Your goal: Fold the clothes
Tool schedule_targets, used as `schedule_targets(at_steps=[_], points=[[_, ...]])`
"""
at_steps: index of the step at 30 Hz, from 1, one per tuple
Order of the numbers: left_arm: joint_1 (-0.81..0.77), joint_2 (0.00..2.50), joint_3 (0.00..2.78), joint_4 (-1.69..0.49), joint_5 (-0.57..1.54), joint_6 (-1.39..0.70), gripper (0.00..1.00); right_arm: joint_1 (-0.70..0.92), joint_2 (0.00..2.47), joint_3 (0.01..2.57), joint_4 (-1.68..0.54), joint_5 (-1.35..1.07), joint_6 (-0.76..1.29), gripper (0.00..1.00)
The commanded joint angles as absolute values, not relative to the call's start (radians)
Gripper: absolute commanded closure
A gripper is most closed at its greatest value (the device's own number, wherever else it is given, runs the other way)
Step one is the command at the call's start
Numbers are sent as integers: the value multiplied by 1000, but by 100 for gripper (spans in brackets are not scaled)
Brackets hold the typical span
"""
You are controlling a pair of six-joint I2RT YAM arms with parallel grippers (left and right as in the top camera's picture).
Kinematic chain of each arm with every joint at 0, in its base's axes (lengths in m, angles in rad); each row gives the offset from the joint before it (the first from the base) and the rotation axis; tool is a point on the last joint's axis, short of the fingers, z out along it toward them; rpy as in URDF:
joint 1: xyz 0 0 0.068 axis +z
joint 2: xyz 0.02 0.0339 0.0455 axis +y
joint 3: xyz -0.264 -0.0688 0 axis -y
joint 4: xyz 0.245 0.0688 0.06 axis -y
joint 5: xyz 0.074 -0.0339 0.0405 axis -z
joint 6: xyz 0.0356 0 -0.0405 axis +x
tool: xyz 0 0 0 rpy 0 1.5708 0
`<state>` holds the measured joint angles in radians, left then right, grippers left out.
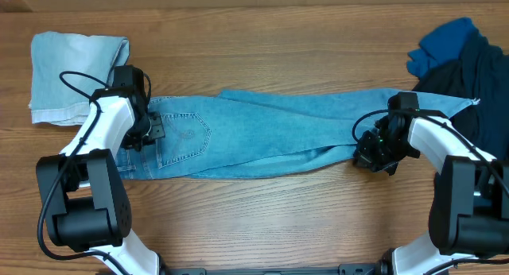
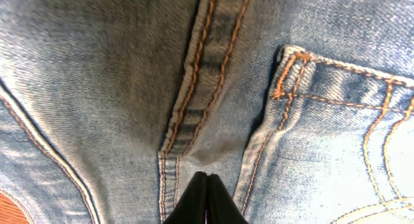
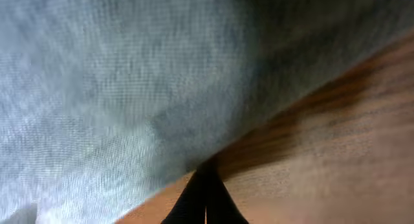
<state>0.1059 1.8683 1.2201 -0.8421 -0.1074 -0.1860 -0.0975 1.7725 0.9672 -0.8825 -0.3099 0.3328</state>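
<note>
The long light-blue jeans [image 1: 262, 132] lie flat across the table, waist to the left and legs to the right. My left gripper [image 1: 145, 134] sits at the seat, next to a stitched back pocket [image 1: 187, 132]. In the left wrist view its fingers [image 2: 206, 179] are pressed together on the denim [image 2: 97, 88] by the centre seam, beside the pocket [image 2: 336, 133]. My right gripper [image 1: 372, 157] is at the lower edge of the leg. In the right wrist view its fingers [image 3: 207, 169] are shut at the denim's edge [image 3: 116, 88], which lifts slightly off the wood.
A folded paler denim piece [image 1: 71, 68] lies at the back left. A royal-blue garment [image 1: 445, 44] and dark black and navy garments [image 1: 477, 76] are piled at the back right, touching the jeans' leg ends. Wooden table [image 1: 262, 219] shows in front.
</note>
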Motion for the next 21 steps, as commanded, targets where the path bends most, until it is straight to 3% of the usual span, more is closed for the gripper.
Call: schedule_targets(at_steps=[1,6,8,10,13,17,21], points=[[111,1844,1238,-868,-29,-129,96,-96,1690,1056,-888,-366,295,96],[109,1758,1238,-871,-4,-134,96,-96,1615,1046,-851,-592,290,96],[102,1731,1238,-873,1,-135,96,-96,1631,1024,-874,-653,403,58],[81,1719,1238,-874,1,-135,96,-95,1634,1005,-878,-771,542,56],[42,1718,1238,-866,1,-134,96,-19,1633,948,-764,-734,828,21],[16,1718,1238,-854,38,-135,96,107,1605,781,-412,-609,1109,9],[12,1718,1238,-830,54,-134,96,122,1586,746,-320,-485,1161,14]])
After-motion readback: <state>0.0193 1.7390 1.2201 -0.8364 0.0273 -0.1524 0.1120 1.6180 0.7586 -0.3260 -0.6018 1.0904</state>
